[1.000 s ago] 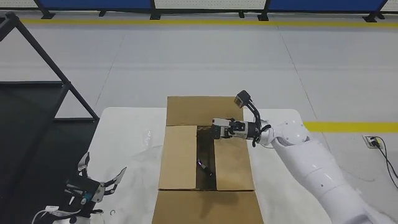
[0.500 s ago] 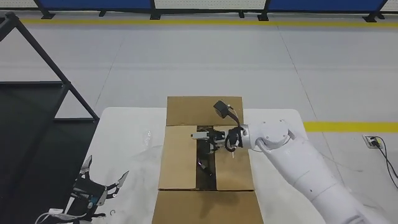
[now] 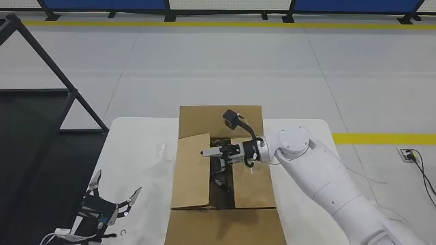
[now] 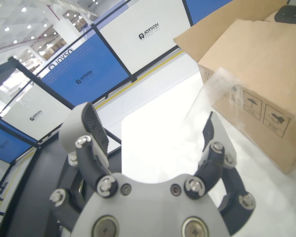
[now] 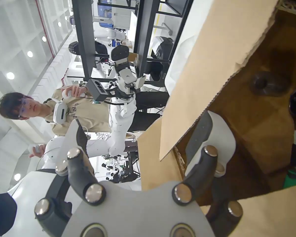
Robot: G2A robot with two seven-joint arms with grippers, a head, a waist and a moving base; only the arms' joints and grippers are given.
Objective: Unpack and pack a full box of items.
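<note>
Straddling box flap, right gripper spread wide; wrist view reveals dark items, maybe bottles.

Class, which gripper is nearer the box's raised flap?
Right. The right gripper is at the flap, jaws open around its edge; the left gripper is away from the box.

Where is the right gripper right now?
In the top view, the right gripper sits over the opening of the cardboard box, open, straddling the edge of its raised left flap.

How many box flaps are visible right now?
4: far flap and near flap folded outward, right flap lying flat, left flap tilted up between the fingers of the right gripper. None seems hidden.
</note>
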